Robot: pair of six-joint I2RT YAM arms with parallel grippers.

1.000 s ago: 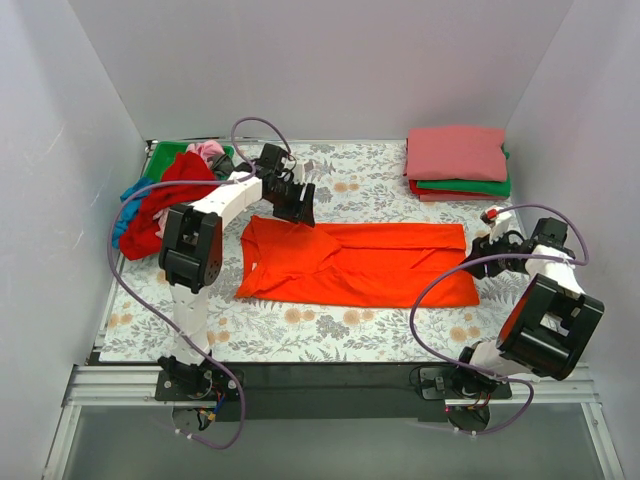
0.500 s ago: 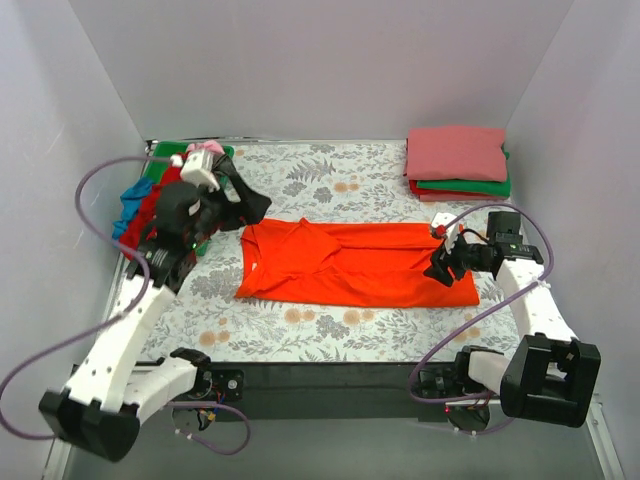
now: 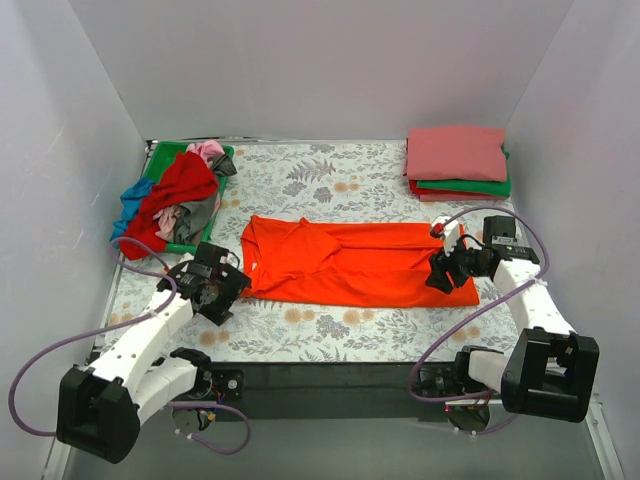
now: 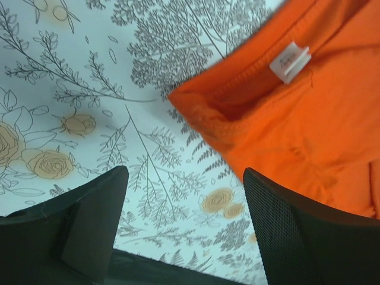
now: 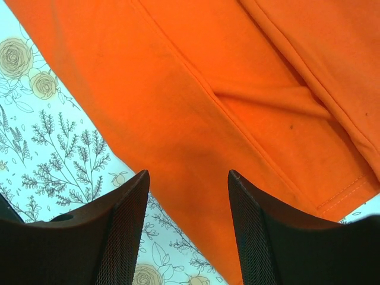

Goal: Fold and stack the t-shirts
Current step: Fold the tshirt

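An orange-red t-shirt (image 3: 350, 262) lies flat mid-table, sides folded in, collar to the left. My left gripper (image 3: 228, 288) hovers open just off its near-left corner; in the left wrist view the collar with a white tag (image 4: 290, 61) lies ahead of the open fingers (image 4: 95, 225). My right gripper (image 3: 440, 272) stands open above the shirt's right hem, and the right wrist view shows orange cloth (image 5: 196, 136) between its spread fingers (image 5: 122, 228), nothing gripped. Folded t-shirts (image 3: 456, 160) are stacked at the back right, coral pink on top. A loose heap of t-shirts (image 3: 175, 195) lies at the back left.
The heap sits in and over a green tray (image 3: 160, 155) at the back-left corner. A floral grey cloth (image 3: 330, 180) covers the table. White walls close in the back and sides. The dark front rail (image 3: 330, 375) runs between the arm bases.
My left arm swung from the shirt's far-left corner down to its near-left corner, jaws opening. My right gripper moved inward over the shirt's right hem and has hardly shifted since.
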